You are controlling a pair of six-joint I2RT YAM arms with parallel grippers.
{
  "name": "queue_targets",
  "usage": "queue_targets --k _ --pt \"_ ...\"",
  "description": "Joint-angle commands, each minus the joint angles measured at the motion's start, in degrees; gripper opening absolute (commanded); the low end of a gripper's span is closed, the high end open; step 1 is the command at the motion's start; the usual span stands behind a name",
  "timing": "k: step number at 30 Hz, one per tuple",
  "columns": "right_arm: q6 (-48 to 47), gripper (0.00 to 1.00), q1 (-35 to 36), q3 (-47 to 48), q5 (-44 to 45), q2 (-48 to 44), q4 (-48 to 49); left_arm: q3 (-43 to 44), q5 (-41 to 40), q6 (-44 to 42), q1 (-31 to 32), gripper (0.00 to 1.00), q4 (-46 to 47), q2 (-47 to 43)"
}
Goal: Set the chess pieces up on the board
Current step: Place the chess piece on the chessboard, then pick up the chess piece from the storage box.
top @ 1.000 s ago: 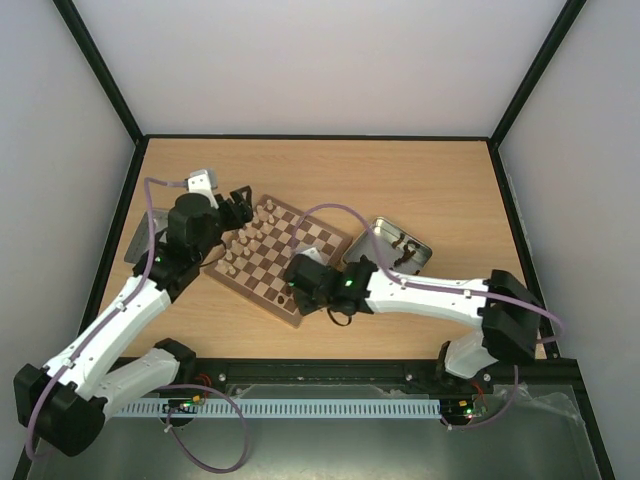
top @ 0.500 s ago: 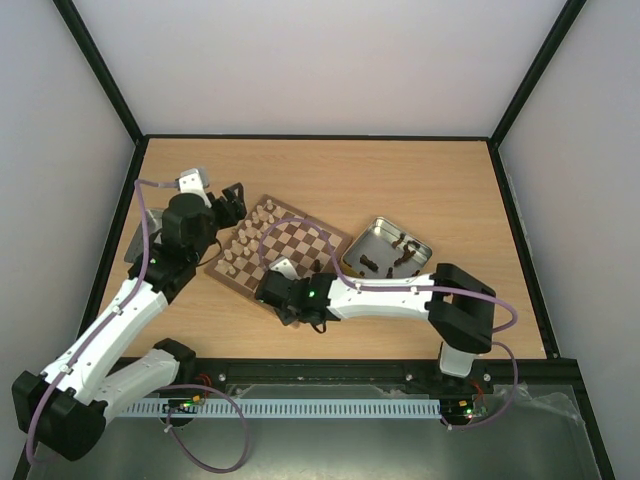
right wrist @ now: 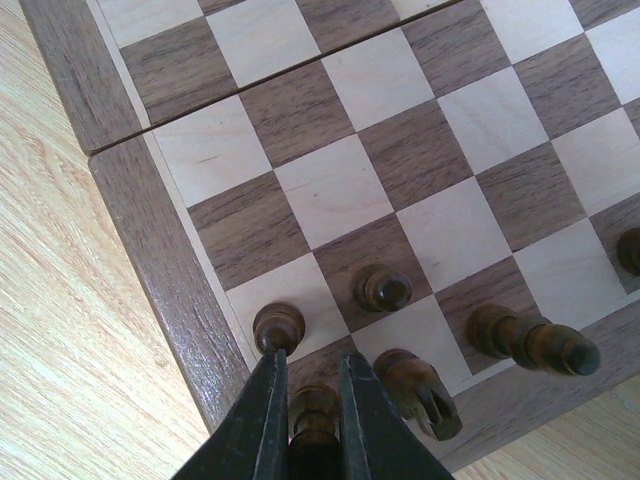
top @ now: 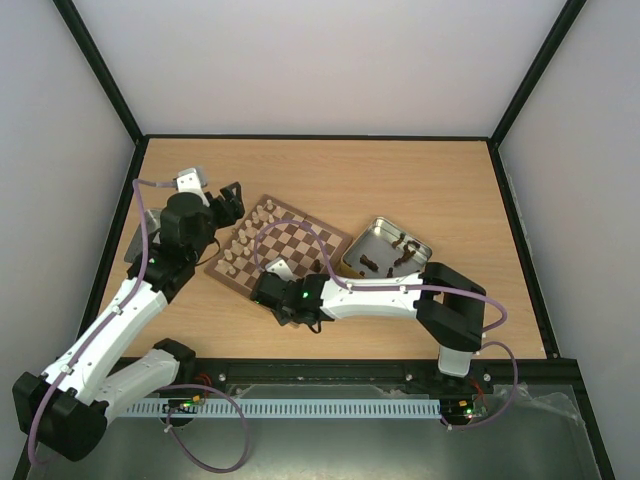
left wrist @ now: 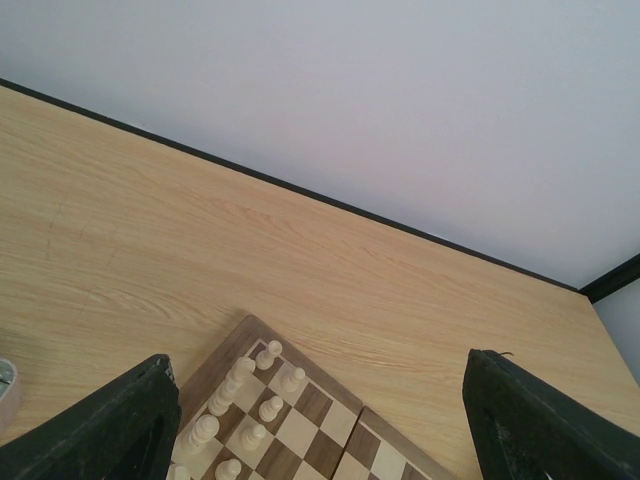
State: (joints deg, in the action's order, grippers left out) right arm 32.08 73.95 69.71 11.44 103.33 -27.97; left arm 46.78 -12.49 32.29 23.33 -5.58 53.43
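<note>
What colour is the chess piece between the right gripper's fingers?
The chess piece in the right gripper is dark brown; clearest in the right wrist view.

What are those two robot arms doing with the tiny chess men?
They are setting up a chess game. The right gripper is pinching a dark piece at the near corner of the board, next to a few dark pieces already standing there. The left gripper hangs open and empty above the far side, where the pale pieces stand in rows. More dark ones wait in the metal tin.
</note>
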Motion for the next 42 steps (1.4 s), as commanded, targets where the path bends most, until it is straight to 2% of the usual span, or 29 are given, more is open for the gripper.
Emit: queue_targets --k 1,9,18,26,31,36,39,42 --pt "-0.26 0.1 0.49 1.04 1.23 0.78 -0.2 0.21 0.09 -0.68 -0.48 0.79 0.09 -0.59" --pt "-0.02 0.17 0.49 1.34 1.13 -0.24 -0.48 0.05 0.87 -0.61 -0.81 0.79 0.28 -0.48" --pt "0.51 0.19 0.49 2.44 2.17 -1.75 -1.47 0.17 1.56 -0.39 -0.96 0.79 0.18 -0.61" --pt "3.6 0.22 -0.95 1.65 6.82 -12.82 0.92 0.92 2.54 -0.57 -1.01 0.79 -0.2 -1.59" --pt "9.89 0.29 -8.94 -3.9 7.9 -20.61 0.74 1.05 3.48 -0.73 -1.06 0.79 -0.14 -1.77" --pt "17.04 0.39 -22.71 -10.77 9.15 -26.2 -4.55 0.94 5.56 -1.05 -1.05 0.79 0.5 -1.21" --pt "17.78 0.42 -33.69 -16.2 4.42 -27.35 -4.78 0.94 6.9 -1.18 -1.1 0.8 0.94 -0.65" --pt "16.93 0.42 -40.99 -20.6 1.14 -26.91 -2.47 0.94 7.91 -1.22 -1.07 0.8 1.26 0.11"
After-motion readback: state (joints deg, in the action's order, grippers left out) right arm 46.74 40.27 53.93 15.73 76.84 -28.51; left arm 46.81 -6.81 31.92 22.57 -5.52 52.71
